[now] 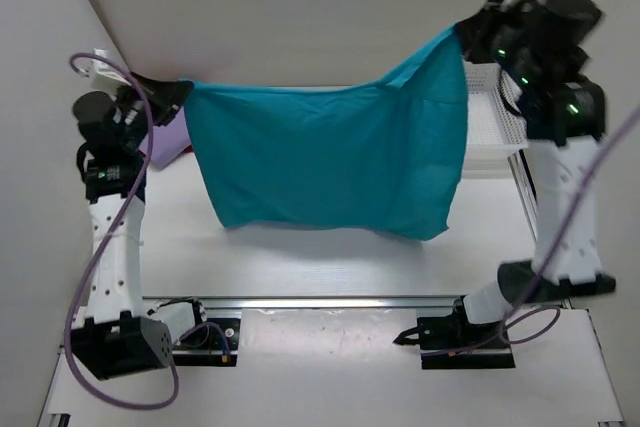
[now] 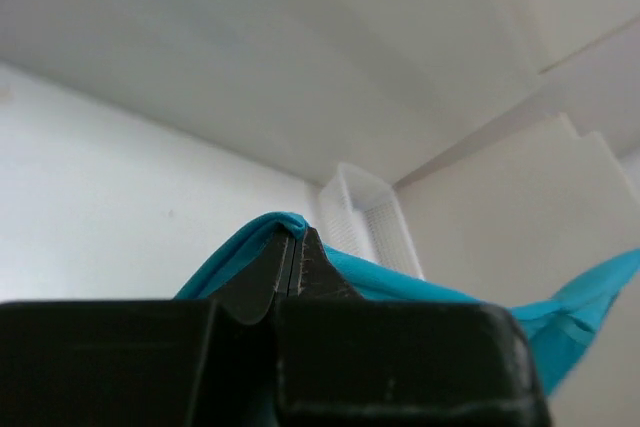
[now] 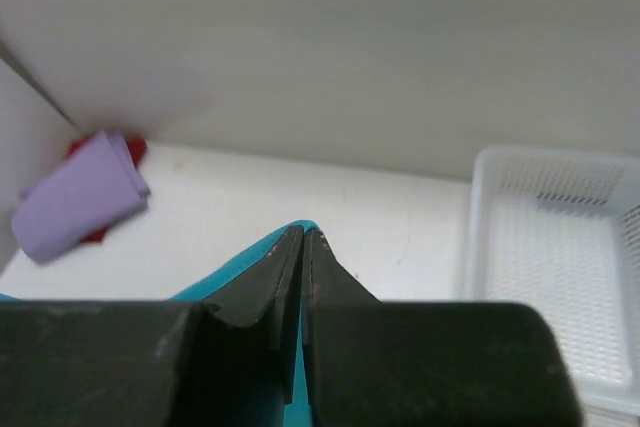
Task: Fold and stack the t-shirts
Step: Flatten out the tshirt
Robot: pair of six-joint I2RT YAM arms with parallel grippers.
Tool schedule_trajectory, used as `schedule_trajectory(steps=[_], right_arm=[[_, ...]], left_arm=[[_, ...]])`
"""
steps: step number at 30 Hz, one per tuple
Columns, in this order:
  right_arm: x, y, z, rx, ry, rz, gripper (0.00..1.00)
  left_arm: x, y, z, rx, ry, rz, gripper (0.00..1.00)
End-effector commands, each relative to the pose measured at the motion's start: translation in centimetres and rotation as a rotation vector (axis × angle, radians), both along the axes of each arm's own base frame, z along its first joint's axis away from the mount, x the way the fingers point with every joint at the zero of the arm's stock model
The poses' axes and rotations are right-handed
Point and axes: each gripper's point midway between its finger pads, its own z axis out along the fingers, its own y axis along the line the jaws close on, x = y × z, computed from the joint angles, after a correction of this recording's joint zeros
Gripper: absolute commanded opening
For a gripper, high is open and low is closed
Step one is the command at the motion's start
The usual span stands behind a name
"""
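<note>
Right claw [image 3: 303, 239] pinches teal t-shirt [image 3: 240, 272] beside basket [image 3: 555, 267].

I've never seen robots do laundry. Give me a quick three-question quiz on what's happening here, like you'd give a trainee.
1. Multiple choice: the teal t-shirt is A) lying flat, B) held up, spread between the left tool and the right tool, C) rolled into a ball.
2. True or false: the lavender t-shirt lies folded on top of the red t-shirt.
3. Fill in: that lavender-and-red pile lies nearer the ___ tool.

Key: 1 B; 2 true; 3 left.
</note>
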Motion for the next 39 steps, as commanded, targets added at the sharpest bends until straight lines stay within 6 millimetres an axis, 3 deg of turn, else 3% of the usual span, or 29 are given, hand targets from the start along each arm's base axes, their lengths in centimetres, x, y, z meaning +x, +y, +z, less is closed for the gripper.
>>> schedule_trajectory(steps=[1, 4, 6, 7, 9, 10, 11, 12, 13, 14, 15, 16, 18, 21, 23, 24, 27, 30, 32, 34, 35, 37, 38, 39], right_arm=[[6.5, 1.3, -6.9, -0.036, 0.169, 0.104, 0.00], [11.2, 1.4, -10.3, -0.066, 0.228, 0.122, 0.00], [14.8, 0.5, -10.9, -0.071, 0.224, 0.080, 0.00], [15.5, 0.4, -11.2, -0.056, 0.221, 0.082, 0.00], [17.8, 0.2, -9.7, 0.024, 0.139, 0.080, 0.00], [18.1, -0.2, -8.6, 0.048, 0.105, 0.073, 0.01], [18.6, -0.5, -6.3, 0.080, 0.023, 0.071, 0.00], [18.5, -0.5, -3.7, 0.097, -0.064, 0.069, 0.00], [17.7, -1.0, -0.4, 0.102, -0.170, 0.058, 0.00], [17.3, -1.1, 0.5, 0.108, -0.197, 0.058, 0.00], [16.0, -1.7, 3.0, 0.109, -0.270, 0.047, 0.00], [14.5, -2.2, 5.5, 0.110, -0.340, 0.038, 0.00], [12.4, -1.9, 7.9, 0.106, -0.403, 0.055, 0.00], [11.0, -2.7, 7.9, 0.073, -0.378, 0.042, 0.00], [10.4, -3.1, 6.8, 0.053, -0.337, 0.016, 0.00], [10.9, -3.1, 5.4, 0.052, -0.295, 0.016, 0.00], [10.9, -3.5, 0.9, 0.048, -0.150, 0.006, 0.00], [10.0, -3.0, -5.3, -0.018, -0.024, -0.061, 0.00], [7.9, -2.7, -10.9, -0.024, 0.054, -0.097, 0.00], [5.4, -3.4, -17.9, -0.031, 0.147, -0.156, 0.00], [4.5, -2.8, -20.1, -0.011, 0.191, -0.148, 0.00], [1.4, -3.4, -27.7, 0.017, 0.314, -0.202, 0.00], [0.3, -3.1, -29.3, 0.050, 0.353, -0.199, 0.00], [-1.6, -2.8, -32.6, 0.072, 0.407, -0.192, 0.00]], left_arm=[[3.1, 0.1, -7.8, -0.007, 0.177, 0.040, 0.00], [5.9, -0.9, -11.8, 0.009, 0.246, 0.045, 0.00], [8.8, -1.5, -13.7, 0.013, 0.297, 0.044, 0.00], [9.5, -1.9, -13.9, 0.010, 0.308, 0.032, 0.00], [12.6, -2.6, -12.2, 0.024, 0.288, 0.029, 0.00], [13.2, -2.8, -11.6, 0.033, 0.290, 0.021, 0.00], [14.4, -2.8, -9.1, 0.029, 0.248, 0.023, 0.00], [15.0, -2.4, -6.5, 0.022, 0.199, 0.022, 0.00], [15.3, -1.7, -5.4, 0.000, 0.180, 0.029, 0.00], [15.7, -1.1, -2.7, -0.028, 0.125, 0.030, 0.00], [15.8, -0.6, -0.7, -0.038, 0.082, 0.037, 0.00], [15.8, -0.1, 0.8, -0.052, 0.051, 0.040, 0.00], [15.4, 0.5, 2.9, -0.058, 0.003, 0.055, 0.00], [14.4, 1.5, 4.4, -0.061, -0.043, 0.074, 0.00], [14.1, 2.2, 3.2, -0.058, -0.025, 0.097, 0.00], [13.6, 2.4, 3.4, -0.063, -0.032, 0.102, 0.00], [12.6, 3.2, 1.0, -0.063, 0.002, 0.127, 0.00], [11.2, 3.6, -1.9, -0.036, 0.042, 0.156, 0.00], [9.4, 4.2, -5.0, -0.015, 0.091, 0.210, 0.00], [7.3, 4.7, -10.1, 0.013, 0.160, 0.273, 0.00], [6.7, 4.6, -11.0, 0.017, 0.166, 0.282, 0.00], [3.8, 4.3, -16.7, 0.037, 0.255, 0.315, 0.00], [3.1, 4.2, -18.1, 0.049, 0.278, 0.318, 0.00], [1.5, 3.7, -20.9, 0.051, 0.324, 0.308, 0.00]])
